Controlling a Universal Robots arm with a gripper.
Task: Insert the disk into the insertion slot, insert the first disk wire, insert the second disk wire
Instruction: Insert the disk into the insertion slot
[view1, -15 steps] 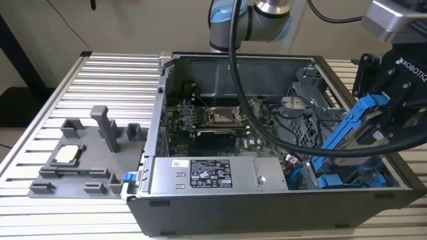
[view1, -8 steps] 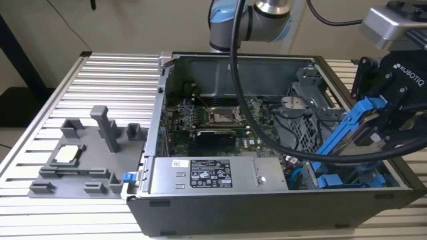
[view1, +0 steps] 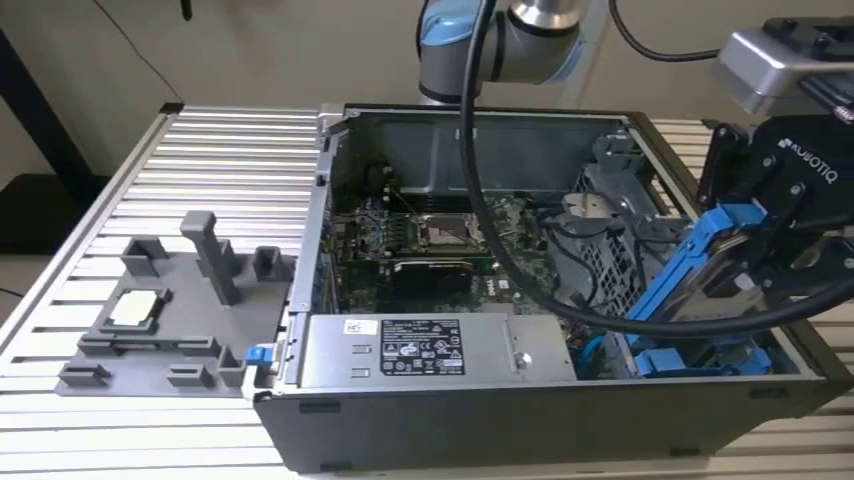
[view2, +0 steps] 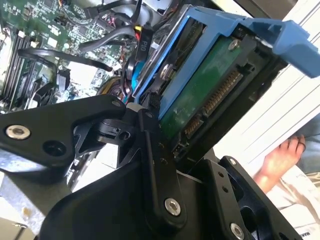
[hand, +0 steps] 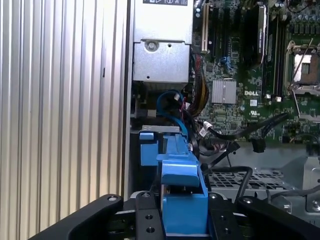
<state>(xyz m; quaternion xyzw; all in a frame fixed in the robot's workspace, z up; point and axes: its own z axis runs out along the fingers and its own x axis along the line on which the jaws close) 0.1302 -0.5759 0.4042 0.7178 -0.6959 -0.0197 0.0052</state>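
Note:
My gripper (view1: 754, 280) is shut on the disk (view1: 683, 268), a grey drive in a bright blue carrier. It hangs tilted over the near corner of the open computer case (view1: 534, 410), at the exterior view's right. Below it lies the blue-railed insertion slot (view1: 694, 360). In the second wrist view the disk (view2: 210, 85) shows its green circuit-board underside and connector, with a black finger (view2: 150, 130) against its edge. In the first wrist view the carrier's blue tab (hand: 181, 172) sits between my gripper's (hand: 182, 217) two fingers. A blue wire (hand: 167, 100) curls near the slot.
A grey power supply box (view1: 414, 350) fills the case's near side, beside the slot. The motherboard (view1: 427, 240) lies behind it, with black cables (hand: 245, 131) across it. The arm's black cable (view1: 494, 230) loops above the case. A grey fixture tray (view1: 174, 320) sits on the slatted table. A person's hand (view2: 280, 160) shows beyond the case.

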